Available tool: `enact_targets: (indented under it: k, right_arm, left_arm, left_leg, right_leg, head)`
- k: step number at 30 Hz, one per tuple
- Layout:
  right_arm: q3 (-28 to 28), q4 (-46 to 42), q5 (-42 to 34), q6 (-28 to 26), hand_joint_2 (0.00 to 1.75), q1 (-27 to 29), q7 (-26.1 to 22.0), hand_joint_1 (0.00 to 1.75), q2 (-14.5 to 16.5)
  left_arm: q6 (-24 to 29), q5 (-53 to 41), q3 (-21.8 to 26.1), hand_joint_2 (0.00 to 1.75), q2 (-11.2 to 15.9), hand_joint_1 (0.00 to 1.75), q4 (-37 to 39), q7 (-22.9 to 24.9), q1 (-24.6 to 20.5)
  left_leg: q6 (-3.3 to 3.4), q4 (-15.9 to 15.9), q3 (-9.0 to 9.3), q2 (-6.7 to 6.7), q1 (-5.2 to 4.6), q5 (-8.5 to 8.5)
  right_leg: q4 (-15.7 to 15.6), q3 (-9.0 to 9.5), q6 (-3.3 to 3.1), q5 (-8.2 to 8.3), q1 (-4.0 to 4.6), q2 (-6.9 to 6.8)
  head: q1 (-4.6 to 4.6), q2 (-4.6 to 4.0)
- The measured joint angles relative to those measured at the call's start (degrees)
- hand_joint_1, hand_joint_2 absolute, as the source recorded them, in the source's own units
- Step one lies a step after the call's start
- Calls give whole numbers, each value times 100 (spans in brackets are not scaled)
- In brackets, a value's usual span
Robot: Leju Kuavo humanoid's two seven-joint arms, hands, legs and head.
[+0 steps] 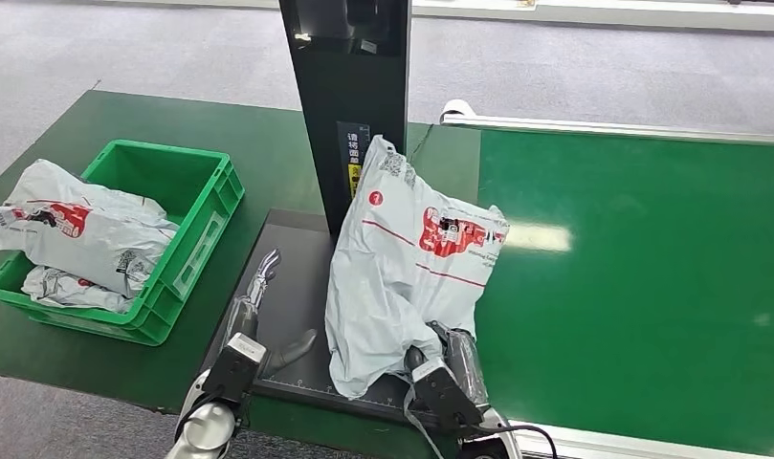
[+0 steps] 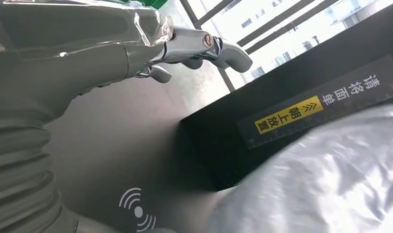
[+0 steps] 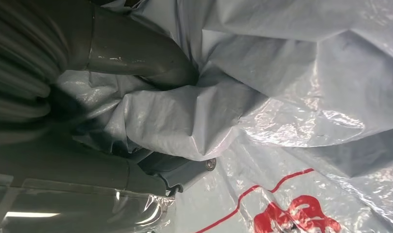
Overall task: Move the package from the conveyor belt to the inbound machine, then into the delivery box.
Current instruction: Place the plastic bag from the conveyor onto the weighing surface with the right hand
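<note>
The grey poly mailer package [image 1: 407, 273] is off the green conveyor belt [image 1: 641, 287] and on the inbound machine's dark scanning platform [image 1: 292, 258], leaning up against the black upright column [image 1: 349, 105], so the first leg looks done. The right hand [image 1: 440, 368] grips the bag's lower edge; in the right wrist view its thumb [image 3: 136, 60] and fingers [image 3: 182, 172] are bunched into the crinkled plastic. The left hand [image 1: 258, 296] hovers over the platform just beside the package, fingers stretched out and apart, holding nothing. Left to do, by my reading: the carry across to the green delivery box [image 1: 187, 239], which already holds other mailer bags [image 1: 86, 234].
</note>
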Motion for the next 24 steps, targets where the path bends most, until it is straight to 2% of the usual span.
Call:
enact_targets:
  k: [8,16,20,24]
  right_arm:
    - [386,240,79,140,175,-108,-71,175,49]
    - [631,238,147,49,175,-113,38,175,24]
    - [676,225,116,4,175,-112,93,6,-21]
    - [681,237,127,-66,175,-120,174,0,-45]
  left_arm:
    - [76,42,34,175,39,0,1,-24,6]
    - [84,42,102,175,58,0,1,-25,44]
    - [87,42,122,175,63,0,1,-32,75]
    - [101,41,140,175,63,0,-1,-42,93]
  left_leg:
    - [-1,0,0,0,1,1]
    - [-1,0,0,0,0,0]
    - [-1,0,0,0,0,0]
    - [-1,0,0,0,0,1]
  right_leg:
    - [0,0,0,0,2,0]
    - [1,-1,0,0,1,0]
    - [1,0,0,0,1,0]
    - [1,1,0,0,1,-1]
  head:
    - [0,0]
    - [0,0]
    - [0,0]
    - [0,0]
